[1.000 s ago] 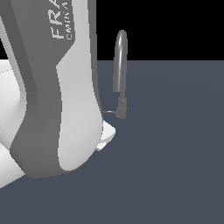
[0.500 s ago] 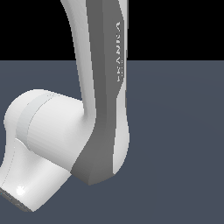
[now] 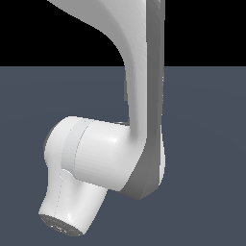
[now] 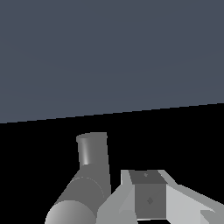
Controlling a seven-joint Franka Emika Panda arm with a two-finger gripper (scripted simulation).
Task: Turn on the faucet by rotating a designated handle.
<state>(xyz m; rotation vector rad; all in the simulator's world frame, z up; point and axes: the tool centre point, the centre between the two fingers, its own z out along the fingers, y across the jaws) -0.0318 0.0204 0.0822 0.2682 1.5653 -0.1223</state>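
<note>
Up close, our wrist view shows the faucet (image 4: 89,175) right beside the gripper (image 4: 148,199), apparently touching it; we cannot tell whether the jaws are spread or closed. Outside, our arm (image 3: 139,120) hides most of the faucet and handle above the worktop (image 3: 206,144).

Arm (image 3: 139,96) hides most of faucet (handle too).

I'm seeing the faucet (image 4: 87,179) mainly in the wrist view, its dark grey cylindrical body showing close up, while the arm is blocking most of it and its handle in the exterior view.
</note>
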